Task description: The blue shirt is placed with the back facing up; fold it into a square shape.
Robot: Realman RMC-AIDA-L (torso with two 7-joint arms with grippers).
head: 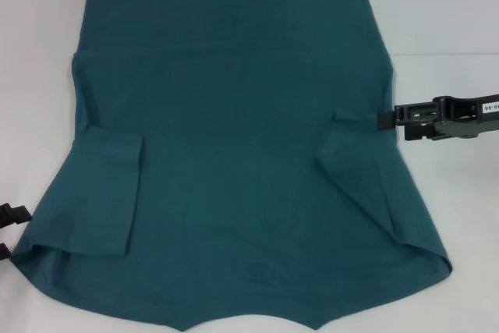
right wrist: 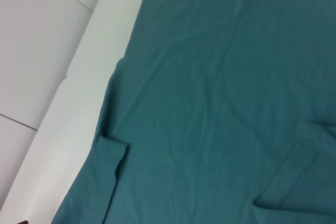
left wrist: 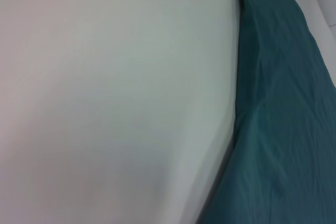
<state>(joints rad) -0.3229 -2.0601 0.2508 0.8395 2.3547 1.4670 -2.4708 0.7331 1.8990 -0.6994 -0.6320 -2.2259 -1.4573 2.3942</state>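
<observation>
Left tool (head: 9,228) sits at the counter's (head: 452,21) left edge, just beside the near-left corner of the blue shirt (head: 234,115); it is open. Shirt lies flat, back up, both sleeves already turned inward onto the body. Right tool (head: 387,118) meets the right edge at the folded sleeve; grip state not readable. Judged step: sleeves done, side folds pending. Next move calls for a secure pinch on the edge.

The robot's right hand (head: 387,118), a boxy black assembly of angular plates and hinged links, carries a small white label with dark printed characters near its wrist end, while the left hand (head: 9,228) shows only as two blunt black tips.
</observation>
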